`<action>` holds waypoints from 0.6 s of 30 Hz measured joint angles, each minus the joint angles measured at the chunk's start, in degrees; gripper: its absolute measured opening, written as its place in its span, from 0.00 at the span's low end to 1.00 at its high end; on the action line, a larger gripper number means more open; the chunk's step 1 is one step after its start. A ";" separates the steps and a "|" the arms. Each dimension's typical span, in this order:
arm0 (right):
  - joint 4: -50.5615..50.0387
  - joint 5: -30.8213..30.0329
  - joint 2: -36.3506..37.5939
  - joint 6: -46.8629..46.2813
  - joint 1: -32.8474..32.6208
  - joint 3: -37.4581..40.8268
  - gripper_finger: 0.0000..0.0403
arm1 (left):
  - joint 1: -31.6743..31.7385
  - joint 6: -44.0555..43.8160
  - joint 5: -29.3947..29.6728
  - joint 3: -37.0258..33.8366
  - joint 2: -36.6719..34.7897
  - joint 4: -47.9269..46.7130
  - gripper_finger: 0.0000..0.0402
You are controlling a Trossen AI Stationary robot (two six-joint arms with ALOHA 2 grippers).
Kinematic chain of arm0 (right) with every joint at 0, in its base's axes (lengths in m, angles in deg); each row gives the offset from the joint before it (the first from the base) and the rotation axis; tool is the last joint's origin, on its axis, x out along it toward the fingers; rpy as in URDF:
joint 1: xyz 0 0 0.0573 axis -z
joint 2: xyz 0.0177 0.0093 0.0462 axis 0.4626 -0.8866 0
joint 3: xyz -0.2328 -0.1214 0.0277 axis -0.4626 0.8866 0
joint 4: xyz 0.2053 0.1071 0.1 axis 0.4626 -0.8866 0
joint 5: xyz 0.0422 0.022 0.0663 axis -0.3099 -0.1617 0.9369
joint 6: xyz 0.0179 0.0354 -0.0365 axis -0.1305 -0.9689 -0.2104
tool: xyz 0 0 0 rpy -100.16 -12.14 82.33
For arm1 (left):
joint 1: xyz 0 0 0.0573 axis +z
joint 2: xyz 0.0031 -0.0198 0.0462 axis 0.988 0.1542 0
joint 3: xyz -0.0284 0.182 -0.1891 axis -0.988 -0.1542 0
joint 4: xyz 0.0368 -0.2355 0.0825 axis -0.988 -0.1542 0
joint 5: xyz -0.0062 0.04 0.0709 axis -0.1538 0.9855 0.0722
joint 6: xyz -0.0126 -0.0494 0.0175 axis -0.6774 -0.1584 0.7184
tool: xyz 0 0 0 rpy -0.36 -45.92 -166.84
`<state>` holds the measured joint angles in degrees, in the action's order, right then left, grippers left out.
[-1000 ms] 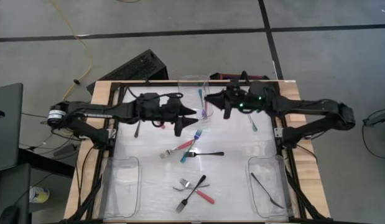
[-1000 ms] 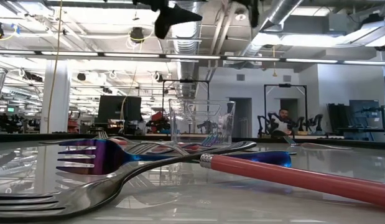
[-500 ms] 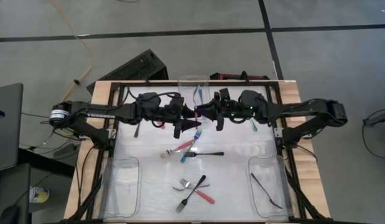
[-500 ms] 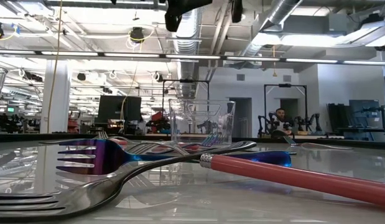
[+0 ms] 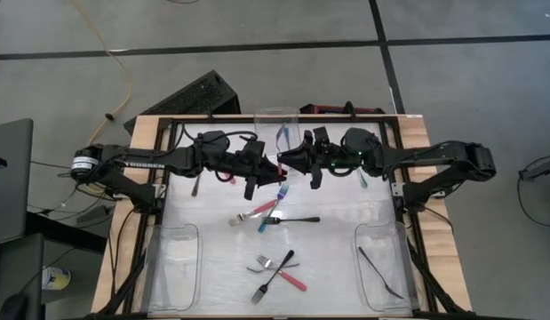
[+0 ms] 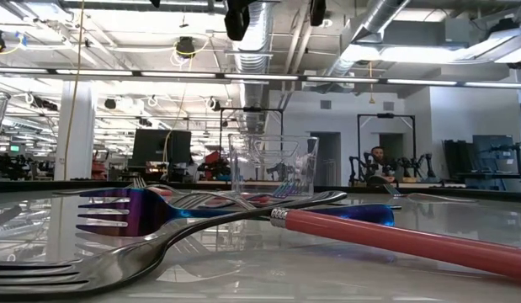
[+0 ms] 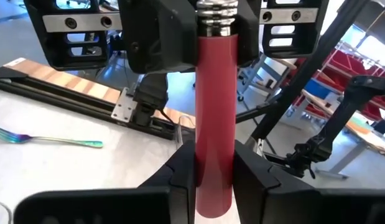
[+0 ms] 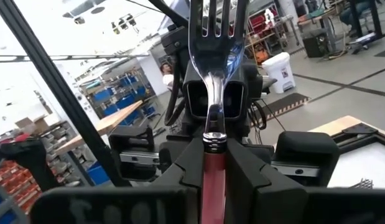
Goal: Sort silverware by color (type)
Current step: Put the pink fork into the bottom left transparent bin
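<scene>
A red-handled fork (image 8: 215, 37) stands upright with its tines up, above the table's far middle, between my two grippers. My left gripper (image 7: 214, 180) and my right gripper (image 8: 214, 163) face each other there, both shut on its handle. In the high view they meet at the left gripper (image 5: 273, 169) and the right gripper (image 5: 287, 161). More silverware lies flat on the table: a red fork (image 5: 257, 212), a black fork (image 5: 298, 219) and a small cluster (image 5: 276, 267). My left gripper pinches the red handle's lower part (image 7: 214, 155), near its free end, between its two fingers. The fingers come level from the table's left and lie across the handle. The fork is clear of the table. My right gripper pinches the red handle just below the metal collar (image 8: 214, 152) between its two fingers. The fingers come level from the table's right and lie across the handle. The neck and tines stand up above them.
A clear bin (image 5: 276, 118) at the far edge holds a blue fork (image 5: 286, 138). Another clear bin (image 5: 172, 233) sits at the near left. A third bin (image 5: 383, 233) at the near right holds a black fork (image 5: 381, 271). A blue fork (image 5: 361, 176) lies at the right.
My right gripper has carried the fork toward the table's left, up to my left gripper. My left gripper has shut on the handle's lower part. The fork stays upright and clear of the table.
</scene>
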<state>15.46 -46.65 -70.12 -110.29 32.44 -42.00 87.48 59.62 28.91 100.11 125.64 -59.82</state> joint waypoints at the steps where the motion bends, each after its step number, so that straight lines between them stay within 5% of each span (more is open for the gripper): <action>1: -0.02 0.02 0.00 0.13 0.00 0.00 0.17 | 0.00 -0.05 -0.02 0.00 0.00 -0.14 0.13; 10: -6.19 4.62 1.02 -0.70 1.86 -0.07 0.41 | 1.32 -1.60 -2.31 0.63 -2.33 -6.25 0.13; 18: -15.85 10.29 4.38 3.91 4.39 -0.09 0.67 | 1.24 -5.23 0.16 4.56 -10.84 -42.68 0.13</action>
<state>-0.39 -36.35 -65.74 -106.39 36.83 -42.08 88.72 54.39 29.06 104.66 114.81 -102.50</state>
